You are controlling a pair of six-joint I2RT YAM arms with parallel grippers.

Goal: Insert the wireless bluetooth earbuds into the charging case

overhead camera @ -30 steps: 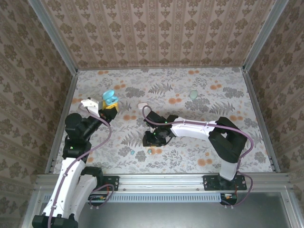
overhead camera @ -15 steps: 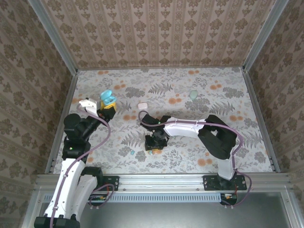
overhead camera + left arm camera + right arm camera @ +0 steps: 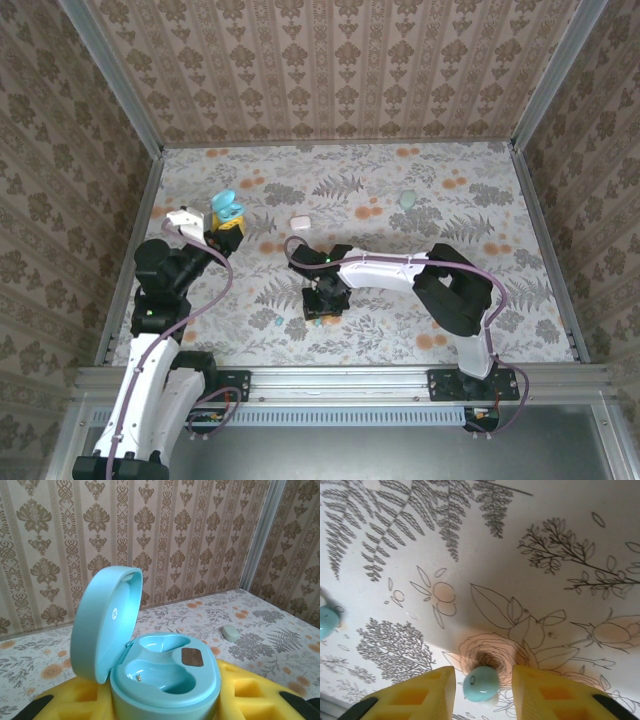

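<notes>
— Right arm [image 3: 385,268] has swung left, hasn't it?
— Yes; right gripper [image 3: 483,676] straddles a teal earbud [image 3: 481,684] on the desk [image 3: 450,200], jaws apart (not pinching). Left gripper [image 3: 229,224] clamps the open charging case [image 3: 160,675], lifted.

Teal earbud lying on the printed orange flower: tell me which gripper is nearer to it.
Right. The right gripper straddles the teal earbud, one finger either side, not touching. The left gripper is far to the left, holding the open charging case.
</notes>
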